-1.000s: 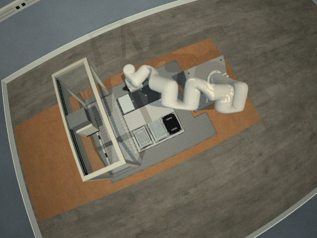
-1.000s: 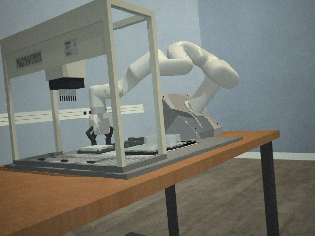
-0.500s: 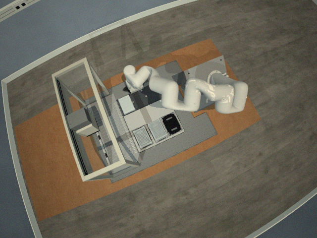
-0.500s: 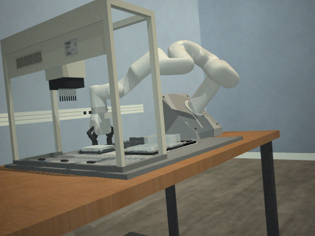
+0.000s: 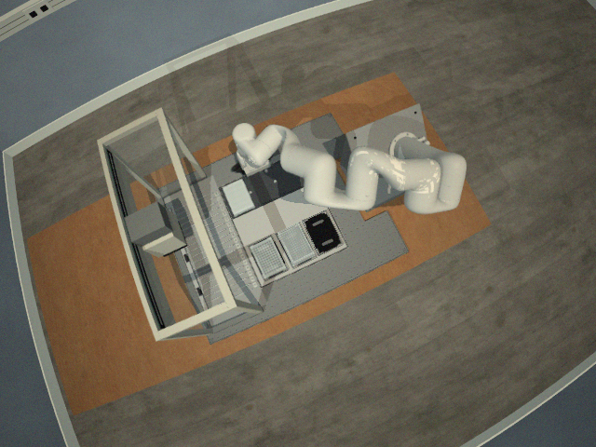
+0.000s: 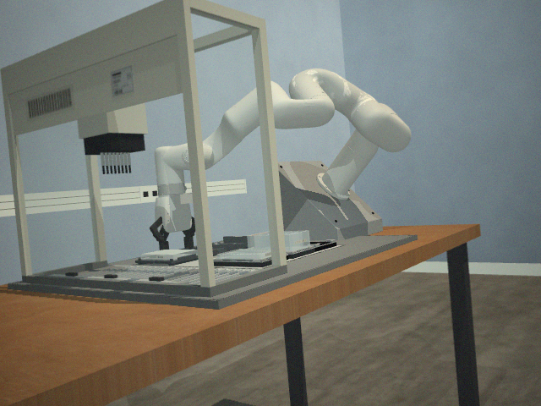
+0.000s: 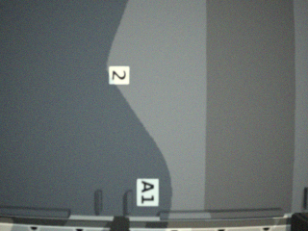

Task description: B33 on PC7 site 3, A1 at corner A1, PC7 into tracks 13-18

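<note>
The dark carrier PC7 [image 5: 267, 185] [image 7: 58, 144] lies on the apron in front of the rails. The white 384-well plate B33 [image 5: 237, 196] [image 6: 168, 254] lies flat on the carrier's end site nearest the rails. Its rim [image 7: 202, 224] shows at the bottom of the wrist view. My gripper [image 5: 244, 168] [image 6: 173, 239] is open and empty. It hangs a little above the carrier, just behind B33. The wrist view looks down on the bare site with the label 2 [image 7: 118, 75] and an A1 label [image 7: 147, 192]. Nest S1 [image 5: 322, 233] is black and empty.
B83 [image 5: 296, 244] [image 6: 286, 239] and B38 [image 5: 267, 257] [image 6: 244, 255] sit in their nests beside the apron. The instrument frame [image 5: 182, 158] [image 6: 197, 174] stands over the rails [image 5: 211, 250] [image 6: 174, 273], with a pipetting head [image 5: 149, 231] [image 6: 114, 144] inside.
</note>
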Motion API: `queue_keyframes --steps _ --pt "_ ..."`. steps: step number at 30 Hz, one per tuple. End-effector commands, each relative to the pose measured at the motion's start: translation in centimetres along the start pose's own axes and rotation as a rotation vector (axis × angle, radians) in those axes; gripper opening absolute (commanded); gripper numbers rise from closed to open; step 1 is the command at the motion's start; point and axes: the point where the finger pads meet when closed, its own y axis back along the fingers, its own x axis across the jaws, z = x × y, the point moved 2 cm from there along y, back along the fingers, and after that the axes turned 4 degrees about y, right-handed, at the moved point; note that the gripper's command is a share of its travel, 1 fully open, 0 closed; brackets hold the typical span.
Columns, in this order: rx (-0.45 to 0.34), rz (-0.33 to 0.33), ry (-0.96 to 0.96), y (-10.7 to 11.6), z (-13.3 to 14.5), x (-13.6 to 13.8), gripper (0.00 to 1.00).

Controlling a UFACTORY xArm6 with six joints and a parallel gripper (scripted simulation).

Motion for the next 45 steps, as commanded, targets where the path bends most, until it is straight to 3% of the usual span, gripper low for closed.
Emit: queue_keyframes --steps 1,45 --pt "-0.002 0.004 0.001 0.2 0.0 0.2 1.0" --pt "-0.002 0.004 0.001 0.2 2.0 0.0 1.0"
